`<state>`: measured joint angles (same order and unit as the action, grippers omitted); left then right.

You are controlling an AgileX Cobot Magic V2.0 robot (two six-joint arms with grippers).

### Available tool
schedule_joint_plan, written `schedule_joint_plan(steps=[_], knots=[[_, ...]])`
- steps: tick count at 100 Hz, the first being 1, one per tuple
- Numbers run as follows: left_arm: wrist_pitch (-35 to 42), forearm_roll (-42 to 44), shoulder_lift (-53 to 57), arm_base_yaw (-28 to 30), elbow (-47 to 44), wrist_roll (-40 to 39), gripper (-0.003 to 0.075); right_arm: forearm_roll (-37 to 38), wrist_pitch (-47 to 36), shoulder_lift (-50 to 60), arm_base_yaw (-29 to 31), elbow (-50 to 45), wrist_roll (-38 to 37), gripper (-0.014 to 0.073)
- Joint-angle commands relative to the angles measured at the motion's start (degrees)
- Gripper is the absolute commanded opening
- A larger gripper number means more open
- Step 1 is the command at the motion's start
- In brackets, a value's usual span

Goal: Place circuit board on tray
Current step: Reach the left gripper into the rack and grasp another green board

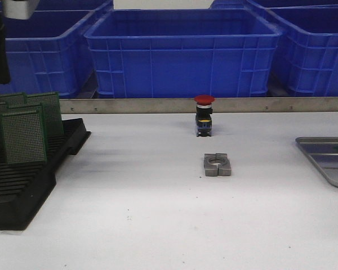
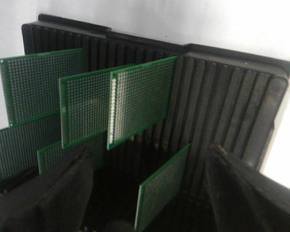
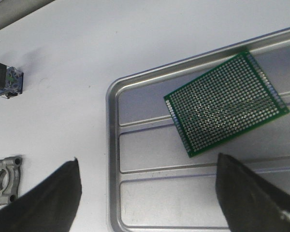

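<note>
Left gripper, open w/ nothing held, is still above the upright boards in the rack; off-centre closing could knock neighbours, while right gripper, open too, hangs over the tray.

Black slotted rack at left edge w/ green circuit boards standing upright in its slots. Red-capped push button at centre, grey metal clamp block just below it. Tray cut off at right edge. Blue bins across top, behind a metal strip
</note>
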<state>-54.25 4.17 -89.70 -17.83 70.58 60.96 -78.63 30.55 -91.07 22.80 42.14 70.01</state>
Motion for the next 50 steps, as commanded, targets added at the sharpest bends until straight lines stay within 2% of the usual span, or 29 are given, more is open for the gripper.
schedule_joint_plan(steps=[1, 15, 50], knots=[[4.4, 0.2, 1.2, 0.2, 1.5, -0.8, 0.0461, -1.1, 1.8, 2.4, 0.4, 1.7, 0.5, 0.059], [6.8, -0.8, -0.1, 0.2, 1.5, -0.8, 0.0461, -1.1, 1.8, 2.4, 0.4, 1.7, 0.5, 0.059], [6.6, -0.9, -5.9, 0.2, 1.6, -0.6, 0.0461, -1.1, 1.7, 2.4, 0.4, 1.7, 0.5, 0.059]])
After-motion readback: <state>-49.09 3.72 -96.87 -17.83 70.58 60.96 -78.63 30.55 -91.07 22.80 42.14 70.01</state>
